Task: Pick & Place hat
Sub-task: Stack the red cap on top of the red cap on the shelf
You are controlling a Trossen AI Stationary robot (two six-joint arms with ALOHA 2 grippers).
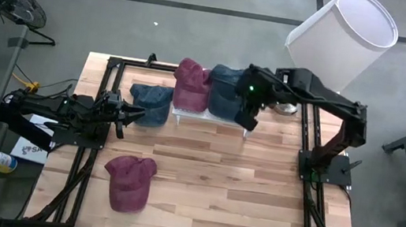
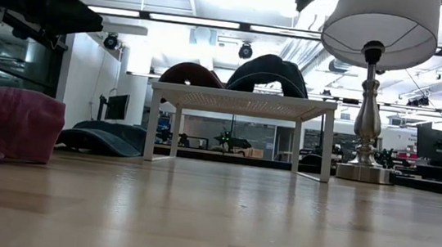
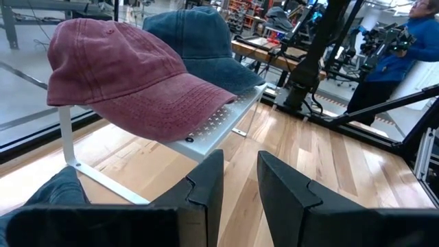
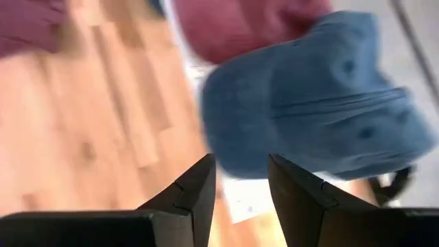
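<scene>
On the wooden counter (image 1: 258, 177) stands a small white rack (image 2: 244, 103) carrying two caps side by side: a maroon cap (image 1: 191, 84) and a blue denim cap (image 1: 224, 91). A second blue cap (image 1: 150, 104) lies on the counter just beside the rack, and a second maroon cap (image 1: 130, 181) lies well apart from it, nearer the front edge. The right gripper (image 1: 246, 118) hangs just above the rack's denim cap, its fingers (image 4: 195, 192) narrowly parted and holding nothing. The left gripper (image 1: 125, 112) is raised beside the blue cap on the counter, its fingers (image 3: 206, 185) a narrow gap apart and empty. A white-shaded lamp (image 1: 342, 30) stands at the far right corner.
</scene>
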